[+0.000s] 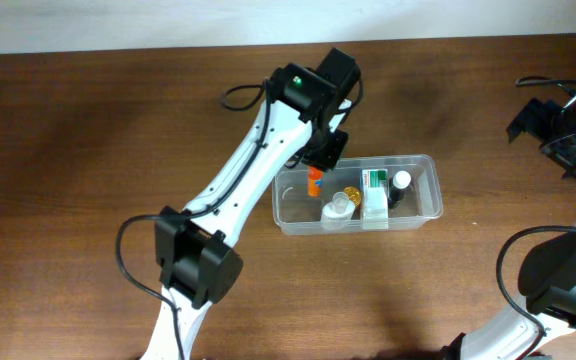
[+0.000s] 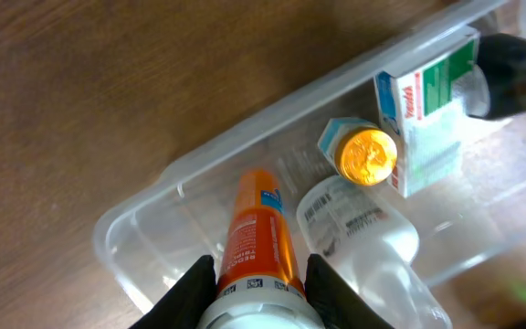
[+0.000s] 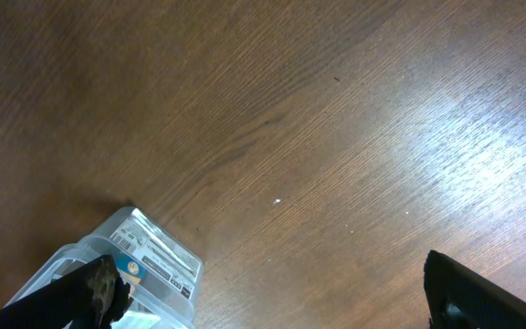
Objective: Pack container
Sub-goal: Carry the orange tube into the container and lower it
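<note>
The clear container (image 1: pixel 435 190) sits right of the table's middle and also shows in the left wrist view (image 2: pixel 245 128). My left gripper (image 1: pixel 318 158) is over its left end, opening around an orange bottle with a white cap (image 2: pixel 258 233), standing in the tub (image 1: pixel 314 181). Inside lie a clear bottle (image 2: pixel 363 238), a gold-capped bottle (image 2: pixel 366 155), a green and white box (image 2: pixel 427 110) and a dark bottle (image 2: pixel 514 68). My right gripper (image 1: pixel 558 125) is at the far right edge, open and empty (image 3: pixel 281 297).
In the right wrist view the clear container's end shows by the left finger on bare brown wood. The left arm (image 1: pixel 238 190) reaches diagonally across the table's middle to the container.
</note>
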